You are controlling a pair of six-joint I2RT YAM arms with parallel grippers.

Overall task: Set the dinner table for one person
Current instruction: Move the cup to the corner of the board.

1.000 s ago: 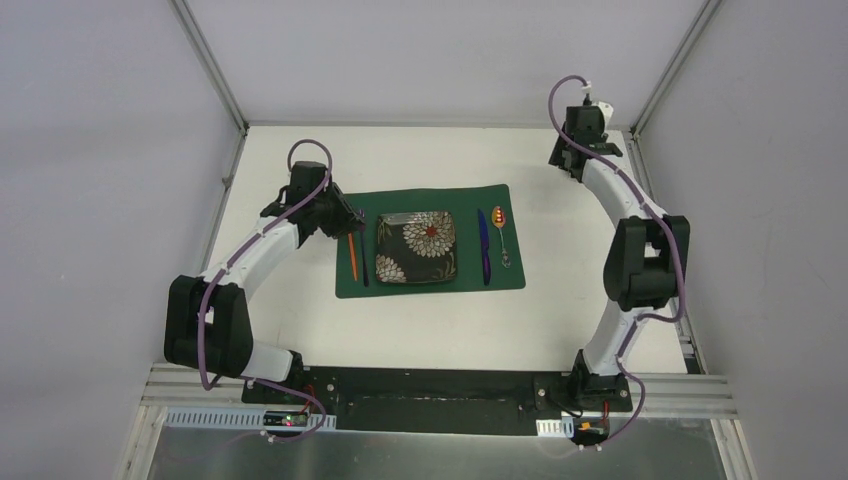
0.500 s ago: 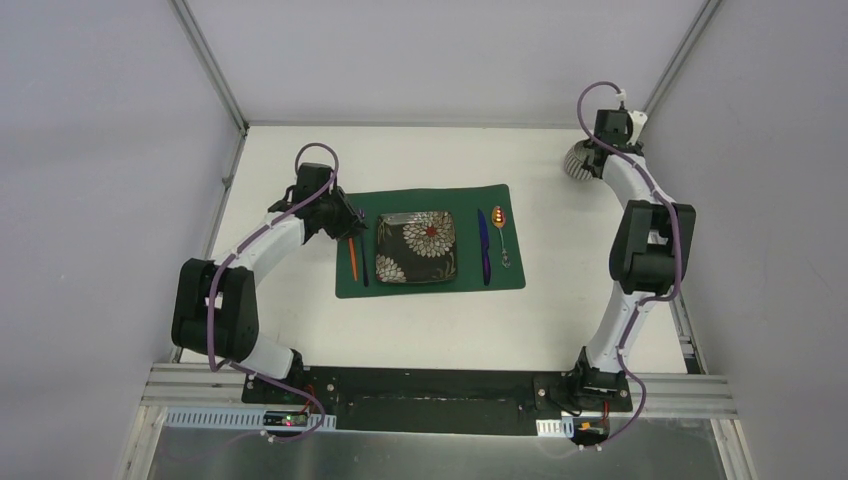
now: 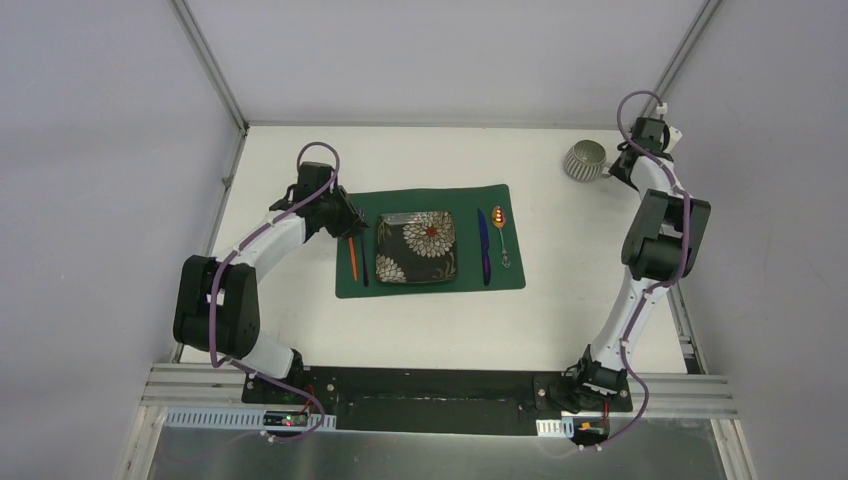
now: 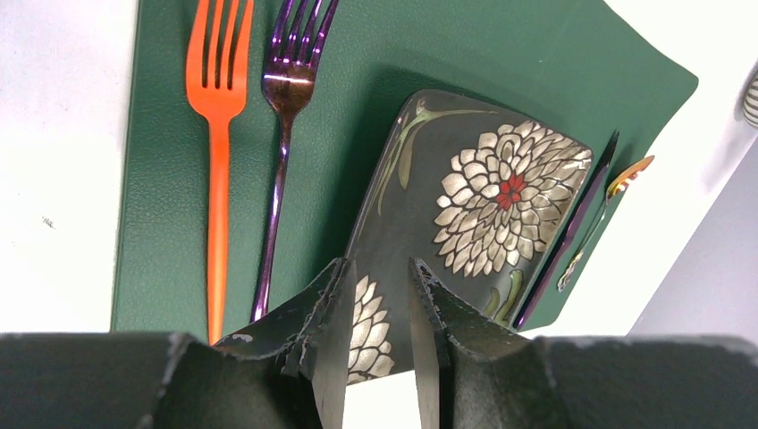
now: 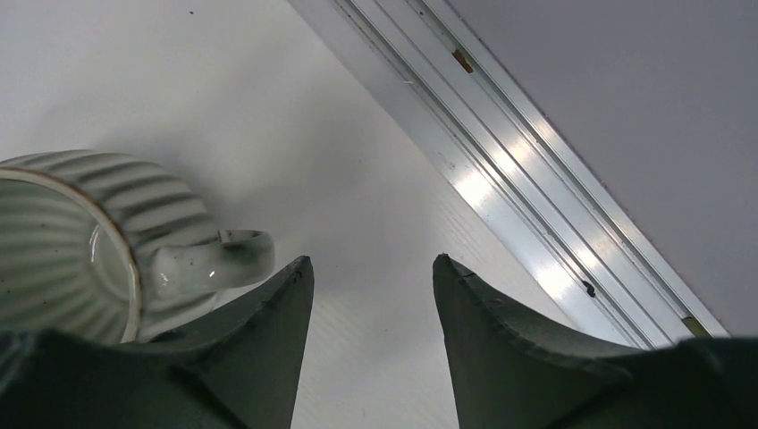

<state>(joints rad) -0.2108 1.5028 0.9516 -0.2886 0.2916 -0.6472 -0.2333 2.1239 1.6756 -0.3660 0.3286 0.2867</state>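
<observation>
The white dinner table (image 3: 560, 300) carries a dark green placemat (image 3: 430, 200). On it lie a dark square flower-patterned plate (image 3: 416, 247), an orange fork (image 3: 352, 260) and a purple fork (image 3: 364, 262) to its left, and a blue knife (image 3: 484, 250) and a spoon (image 3: 500, 232) to its right. My left gripper (image 3: 354, 221) hovers over the forks' tines, jaws a little apart and empty (image 4: 375, 265). A grey ribbed mug (image 3: 583, 160) stands at the far right. My right gripper (image 3: 618, 168) is open and empty (image 5: 371, 259), just right of the mug's handle (image 5: 214, 259).
An aluminium frame rail (image 5: 536, 232) runs close to the right of my right gripper, with the grey wall beyond. Frame posts (image 3: 215, 75) stand at the table's back corners. The arm bases (image 3: 430, 395) sit at the near edge.
My right gripper has drawn back to the right off the mug, which now stands uncovered on the table. The left arm has barely moved.
</observation>
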